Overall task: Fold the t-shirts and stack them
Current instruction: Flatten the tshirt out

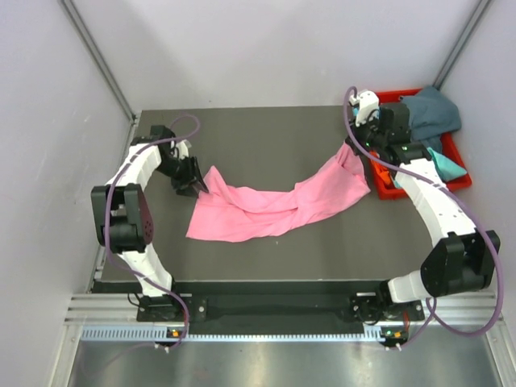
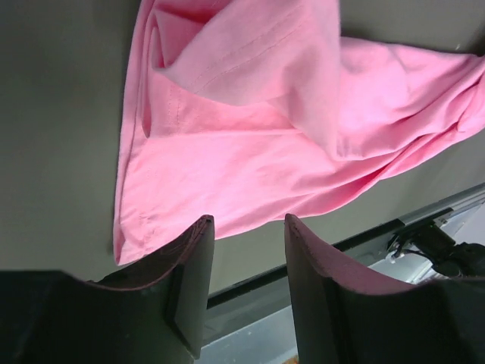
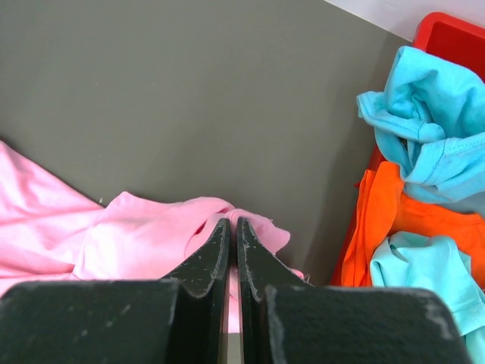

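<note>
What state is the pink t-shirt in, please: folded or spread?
Unfolded: the pink t-shirt lies bunched, the right gripper pinching one end.

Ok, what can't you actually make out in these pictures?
- Top view: the right arm covers part of the red bin, so its shirt count is unclear.
- Right wrist view: the frame edge cuts off the bin's right side.
- All views: the pink t-shirt is bunched; folds hide its neckline and sleeves.
- Top view: the left gripper is too small and dark to read.
</note>
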You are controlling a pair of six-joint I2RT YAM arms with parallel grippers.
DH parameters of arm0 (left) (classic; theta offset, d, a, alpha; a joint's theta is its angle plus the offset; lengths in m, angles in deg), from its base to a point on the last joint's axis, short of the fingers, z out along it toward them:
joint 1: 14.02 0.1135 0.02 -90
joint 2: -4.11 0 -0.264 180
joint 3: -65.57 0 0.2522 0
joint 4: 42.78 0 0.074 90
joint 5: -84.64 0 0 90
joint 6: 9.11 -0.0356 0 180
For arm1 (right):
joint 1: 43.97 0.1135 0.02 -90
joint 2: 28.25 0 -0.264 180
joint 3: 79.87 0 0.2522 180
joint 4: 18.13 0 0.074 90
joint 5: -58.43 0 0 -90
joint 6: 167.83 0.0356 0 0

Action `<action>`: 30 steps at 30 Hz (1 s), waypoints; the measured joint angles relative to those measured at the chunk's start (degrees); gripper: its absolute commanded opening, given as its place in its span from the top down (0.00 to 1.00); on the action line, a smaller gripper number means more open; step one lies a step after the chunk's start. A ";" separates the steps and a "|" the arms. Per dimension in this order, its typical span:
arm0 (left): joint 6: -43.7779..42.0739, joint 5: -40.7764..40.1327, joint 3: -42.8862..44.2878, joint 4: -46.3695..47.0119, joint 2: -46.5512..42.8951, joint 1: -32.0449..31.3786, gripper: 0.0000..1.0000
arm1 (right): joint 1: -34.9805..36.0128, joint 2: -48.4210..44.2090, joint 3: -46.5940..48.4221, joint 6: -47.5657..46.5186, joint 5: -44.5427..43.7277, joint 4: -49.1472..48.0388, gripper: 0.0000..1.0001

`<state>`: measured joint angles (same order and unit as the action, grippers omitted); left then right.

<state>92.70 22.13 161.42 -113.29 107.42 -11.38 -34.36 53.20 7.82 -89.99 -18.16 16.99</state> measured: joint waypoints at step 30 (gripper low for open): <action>1.60 1.16 4.52 1.16 16.11 5.03 0.66 | 0.02 -1.55 -1.18 0.20 -0.76 0.07 1.00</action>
<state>94.30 23.29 165.94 -112.13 123.52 -6.36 -34.34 51.65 6.64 -89.80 -18.92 17.06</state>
